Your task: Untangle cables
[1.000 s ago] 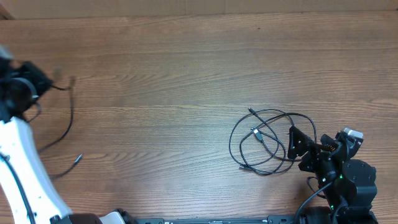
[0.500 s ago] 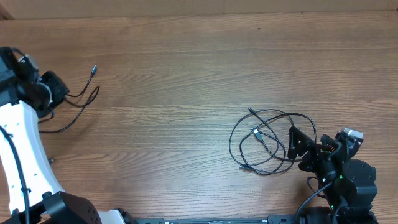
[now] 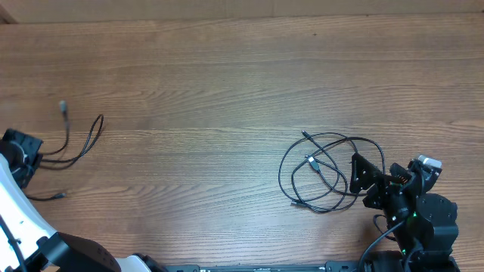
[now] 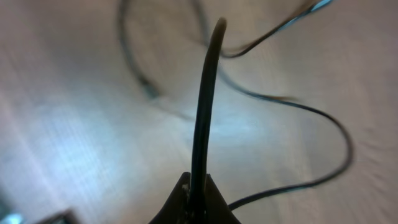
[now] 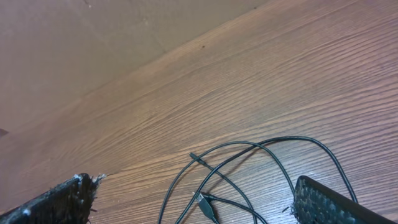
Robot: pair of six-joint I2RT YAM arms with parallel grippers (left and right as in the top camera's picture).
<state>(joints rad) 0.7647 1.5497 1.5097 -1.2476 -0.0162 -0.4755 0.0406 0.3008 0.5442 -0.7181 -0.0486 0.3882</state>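
Two arms show in the overhead view, one at each lower side of the wooden table (image 3: 227, 75). The left gripper (image 3: 23, 149) sits at the far left edge of the frame, pinched tight on one single cable (image 3: 89, 140). In the blurred left wrist view this cord (image 4: 205, 99) rises straight up from between the closed fingertips (image 4: 177, 211). Two ends of it can be counted from above: an upper plug (image 3: 63, 107) toward the top and a lower plug (image 3: 59, 196) below the gripper. The cord bends in a narrow loop to the right between them. The tangled cables (image 3: 311, 162) lie well apart from this, at lower right of the frame, in a few overlapping loops with three plug ends visible. How many cords make up the knot cannot be told. The right gripper (image 3: 364, 185) stands just beside the right edge of this bundle, its two fingers spread wide and holding nothing. In the right wrist view the loops (image 5: 205, 204) lie on the table between those fingers.
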